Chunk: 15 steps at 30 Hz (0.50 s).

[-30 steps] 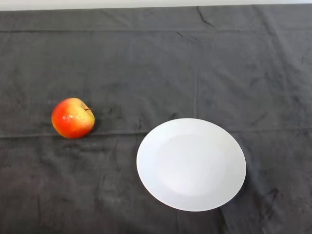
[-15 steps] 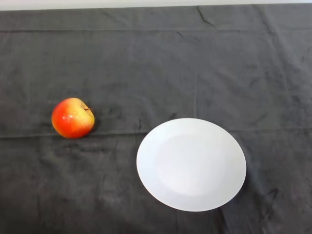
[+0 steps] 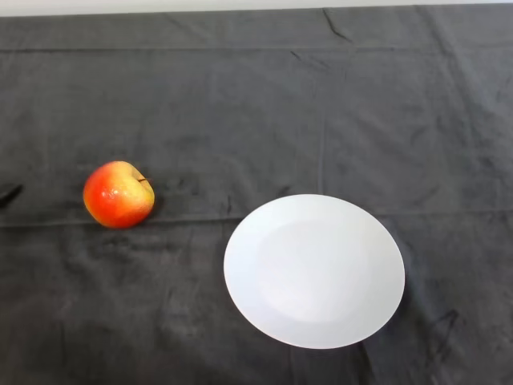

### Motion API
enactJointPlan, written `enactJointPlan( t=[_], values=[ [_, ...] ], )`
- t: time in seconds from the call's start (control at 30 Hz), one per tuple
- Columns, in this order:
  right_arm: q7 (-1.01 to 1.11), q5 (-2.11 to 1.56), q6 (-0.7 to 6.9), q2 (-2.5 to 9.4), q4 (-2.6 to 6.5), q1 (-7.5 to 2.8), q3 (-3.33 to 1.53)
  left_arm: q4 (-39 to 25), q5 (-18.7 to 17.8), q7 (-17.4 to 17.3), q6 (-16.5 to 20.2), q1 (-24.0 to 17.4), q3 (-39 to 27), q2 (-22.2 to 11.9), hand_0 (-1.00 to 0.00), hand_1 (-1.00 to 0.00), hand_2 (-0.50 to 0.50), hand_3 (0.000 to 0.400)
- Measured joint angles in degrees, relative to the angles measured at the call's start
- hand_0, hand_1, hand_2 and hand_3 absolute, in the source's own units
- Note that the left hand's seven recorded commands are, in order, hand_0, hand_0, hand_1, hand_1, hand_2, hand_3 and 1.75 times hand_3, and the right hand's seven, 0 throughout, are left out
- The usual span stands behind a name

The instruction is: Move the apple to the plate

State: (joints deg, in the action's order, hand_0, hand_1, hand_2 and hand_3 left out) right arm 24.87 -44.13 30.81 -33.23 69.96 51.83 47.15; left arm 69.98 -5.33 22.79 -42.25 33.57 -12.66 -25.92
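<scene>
Resting on the dark cloth (image 3: 321, 112) at the left of the table, the apple (image 3: 118, 194) lies red and orange with a yellow patch near its top, its short stem pointing toward the upper right. It sits just above a horizontal crease in the cloth and stands well apart from the plate (image 3: 313, 270), which lies lower and to the right. The plate is white, round and bare, with nothing on it. At the far left edge of the view, level with the apple, a small black tip of the hand (image 3: 10, 193) shows; whether its fingers are spread or curled cannot be told from so little.
</scene>
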Motion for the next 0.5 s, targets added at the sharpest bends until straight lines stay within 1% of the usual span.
enactJointPlan(
  t=[0.07,0.17,0.2,0.3,0.37,0.5],
  values=[
    [0.00,0.00,0.00,0.00,0.00,0.00,0.00,0.0,1.2,-0.1,-0.1,0.0,0.9,0.5,0.00,0.00,0.00,0.000],
    [0.00,0.00,0.00,0.00,0.00,0.00,0.00,0.0,2.4,-0.6,-1.3,0.1,1.4,1.1,0.00,0.00,0.00,0.000],
    [0.00,0.00,0.00,0.00,0.00,0.00,0.00,0.0,2.5,-0.7,-1.5,0.1,2.0,1.1,0.00,0.00,0.00,0.000],
    [0.00,0.00,0.00,0.00,0.00,0.00,0.00,0.0,4.3,-1.5,-2.4,0.1,3.2,1.3,0.00,0.00,0.00,0.000],
    [0.00,0.00,0.00,0.00,0.00,0.00,0.00,0.0,4.8,-1.9,-2.9,0.1,3.6,1.4,0.00,0.00,0.00,0.000],
    [0.00,0.00,0.00,0.00,0.00,0.00,0.00,0.0,7.1,-2.0,-3.1,0.2,5.8,2.1,0.00,0.00,0.00,0.000]
  ],
)
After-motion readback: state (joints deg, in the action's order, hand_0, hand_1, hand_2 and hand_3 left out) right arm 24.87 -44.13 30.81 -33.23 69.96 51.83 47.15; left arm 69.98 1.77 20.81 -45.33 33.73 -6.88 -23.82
